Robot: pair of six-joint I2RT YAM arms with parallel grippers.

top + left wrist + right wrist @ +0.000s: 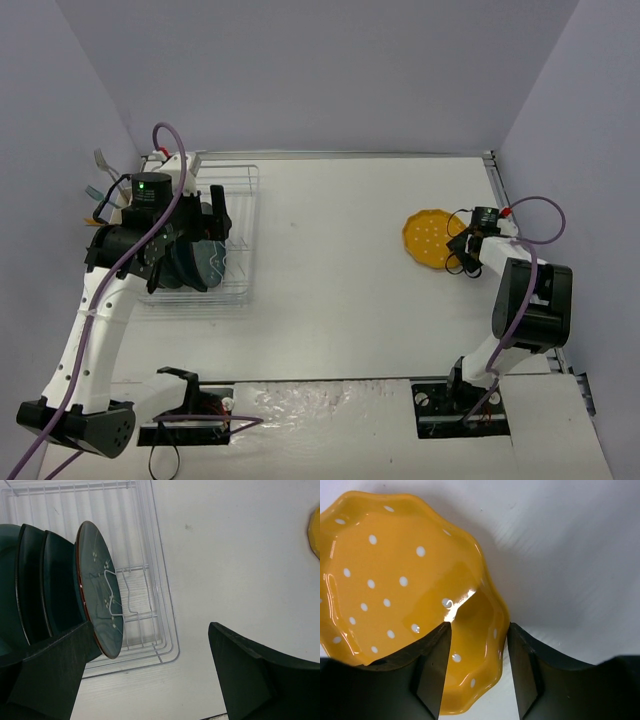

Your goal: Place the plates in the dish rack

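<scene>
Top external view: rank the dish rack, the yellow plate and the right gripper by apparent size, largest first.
1. Dish rack: clearly largest, though the left arm covers part.
2. Yellow plate.
3. Right gripper: looks somewhat smaller than the plate, but it sits nearer the camera, so unsure.

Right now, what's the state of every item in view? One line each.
Dish rack, on the table, partly loaded.
Patterned plate, upright on edge in the rack.
Dark teal plates, upright in the rack behind it.
Yellow plate, flat on the table, not yet loaded.
Left gripper, open, holding nothing, beside the racked plates.
Right gripper, closing, fingers straddling the yellow plate's rim.
</scene>
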